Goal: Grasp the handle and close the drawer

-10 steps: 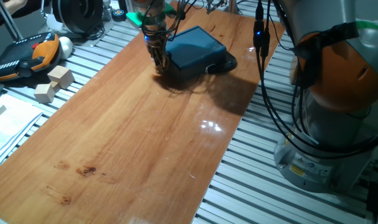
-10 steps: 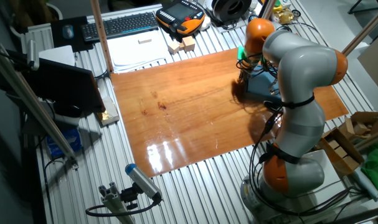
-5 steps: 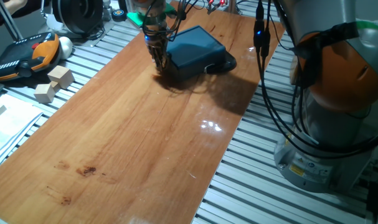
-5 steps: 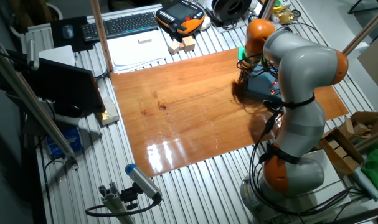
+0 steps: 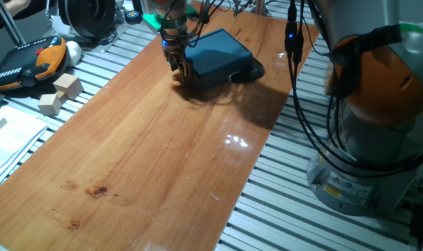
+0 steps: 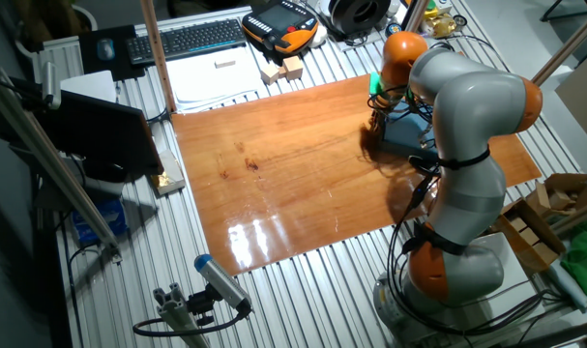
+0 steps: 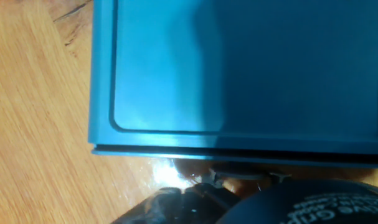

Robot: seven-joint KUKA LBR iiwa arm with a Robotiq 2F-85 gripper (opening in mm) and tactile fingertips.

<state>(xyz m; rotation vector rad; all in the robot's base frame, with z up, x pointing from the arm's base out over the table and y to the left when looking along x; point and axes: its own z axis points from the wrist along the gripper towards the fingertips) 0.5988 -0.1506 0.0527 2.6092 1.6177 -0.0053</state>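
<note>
Since drawer (image 5: 218,56) looks pushed flush into box, gripper (image 5: 178,65) is kept at front face; handle hidden, jaws are partly open and opening.

One fixed view sits low beside the wooden table (image 5: 162,146), looking along its length toward the far end, where the gripper (image 5: 178,66) meets the teal box (image 5: 219,56); the arm's base (image 5: 368,132) stands close on the right. The other fixed view looks down from high and farther off, taking in the whole table (image 6: 293,184), arm and surrounding bench. The hand view looks straight down, very near, filling with the teal box (image 7: 238,68) top. All three views share the box and the wood beside it.
</note>
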